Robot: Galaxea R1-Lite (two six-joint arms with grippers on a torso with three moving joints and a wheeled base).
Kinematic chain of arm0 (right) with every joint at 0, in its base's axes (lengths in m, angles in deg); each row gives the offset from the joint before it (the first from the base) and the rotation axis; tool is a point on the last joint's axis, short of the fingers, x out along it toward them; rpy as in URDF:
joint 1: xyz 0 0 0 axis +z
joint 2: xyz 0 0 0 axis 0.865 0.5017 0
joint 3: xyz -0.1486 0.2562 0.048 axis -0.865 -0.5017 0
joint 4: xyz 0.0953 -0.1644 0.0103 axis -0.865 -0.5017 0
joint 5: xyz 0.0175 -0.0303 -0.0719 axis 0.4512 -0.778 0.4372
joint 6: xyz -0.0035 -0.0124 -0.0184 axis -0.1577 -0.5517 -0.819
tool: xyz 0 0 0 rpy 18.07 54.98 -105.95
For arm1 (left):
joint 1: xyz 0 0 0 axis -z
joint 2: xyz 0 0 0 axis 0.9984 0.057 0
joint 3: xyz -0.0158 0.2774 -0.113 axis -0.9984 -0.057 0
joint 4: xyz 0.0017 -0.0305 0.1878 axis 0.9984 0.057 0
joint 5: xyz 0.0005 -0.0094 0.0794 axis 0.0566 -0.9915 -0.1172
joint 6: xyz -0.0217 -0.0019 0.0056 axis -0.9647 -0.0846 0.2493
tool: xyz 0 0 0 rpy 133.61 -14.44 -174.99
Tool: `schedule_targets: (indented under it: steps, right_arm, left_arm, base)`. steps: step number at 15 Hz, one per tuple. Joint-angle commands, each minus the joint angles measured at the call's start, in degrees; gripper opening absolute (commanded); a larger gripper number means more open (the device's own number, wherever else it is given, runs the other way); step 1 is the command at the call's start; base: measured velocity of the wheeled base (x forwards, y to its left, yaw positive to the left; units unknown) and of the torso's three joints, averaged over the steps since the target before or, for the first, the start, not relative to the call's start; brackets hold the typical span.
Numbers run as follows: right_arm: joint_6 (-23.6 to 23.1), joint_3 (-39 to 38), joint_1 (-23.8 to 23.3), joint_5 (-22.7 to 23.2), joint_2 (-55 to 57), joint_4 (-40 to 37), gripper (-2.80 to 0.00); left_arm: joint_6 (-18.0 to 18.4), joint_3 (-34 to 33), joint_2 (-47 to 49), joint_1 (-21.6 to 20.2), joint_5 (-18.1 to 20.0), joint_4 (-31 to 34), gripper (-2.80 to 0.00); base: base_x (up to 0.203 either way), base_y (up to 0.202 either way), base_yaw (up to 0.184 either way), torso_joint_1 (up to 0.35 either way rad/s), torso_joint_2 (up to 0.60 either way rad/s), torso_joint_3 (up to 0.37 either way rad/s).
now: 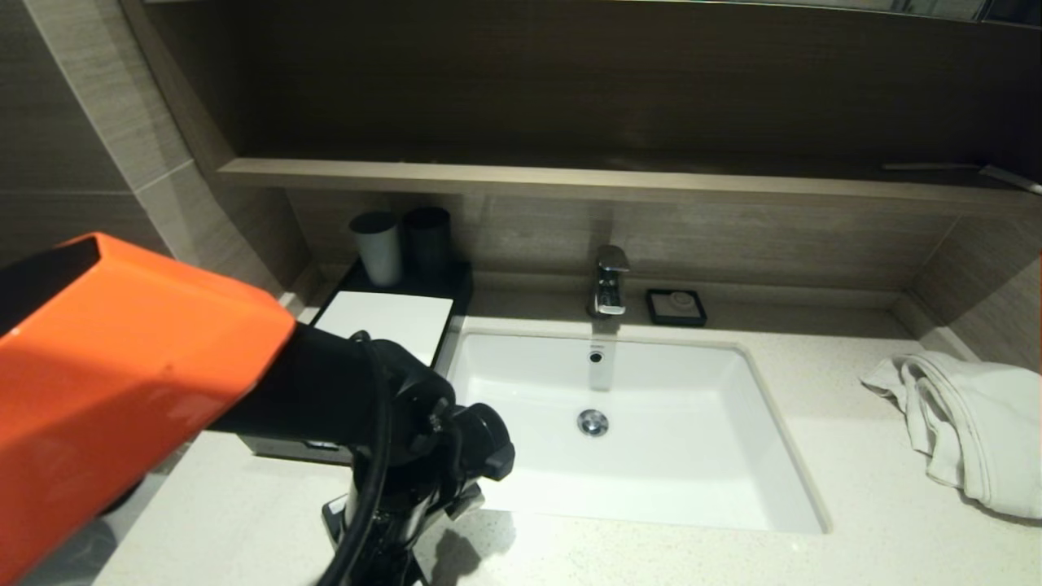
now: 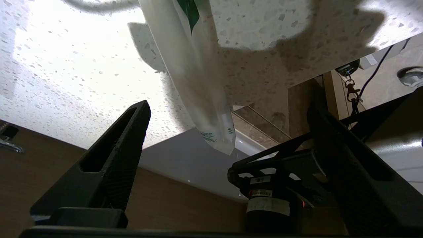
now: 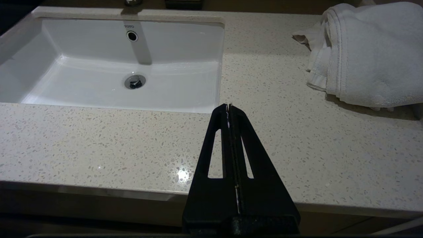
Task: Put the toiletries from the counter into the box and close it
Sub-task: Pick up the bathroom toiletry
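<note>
Sachet at the counter edge, left gripper open

Head view: left gripper (image 1: 407, 521) hung low before the box (image 1: 383, 319).
Left wrist: fingers spread wide, 1 sachet (image 2: 195, 79) beyond them overhanging the counter (image 2: 66, 66).
Right wrist: right gripper (image 3: 228, 109) pressed closed above the counter

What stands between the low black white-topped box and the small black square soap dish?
Only the chrome tap stands between the box and the soap dish; the head view shows it.
</note>
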Motion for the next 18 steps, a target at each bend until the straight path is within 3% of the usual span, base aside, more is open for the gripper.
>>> schedule_targets:
  steps: [1,7,18]
  right_arm:
    - [0.0,0.0,0.0,0.0,0.0,0.0,-2.80]
    - [0.0,0.0,0.0,0.0,0.0,0.0,-2.80]
    - [0.0,0.0,0.0,0.0,0.0,0.0,-2.80]
  left_arm:
    - [-0.5,1.1,1.4,0.0,-0.1,1.0,0.00]
    - [-2.9,2.8,4.3,-0.1,-0.1,0.9,0.00]
    - [-4.0,7.0,6.3,-0.4,-0.1,1.9,0.00]
  base:
    - [0.000,0.000,0.000,0.000,0.00,0.000]
    - [0.000,0.000,0.000,0.000,0.00,0.000]
    - [0.000,0.000,0.000,0.000,0.00,0.000]
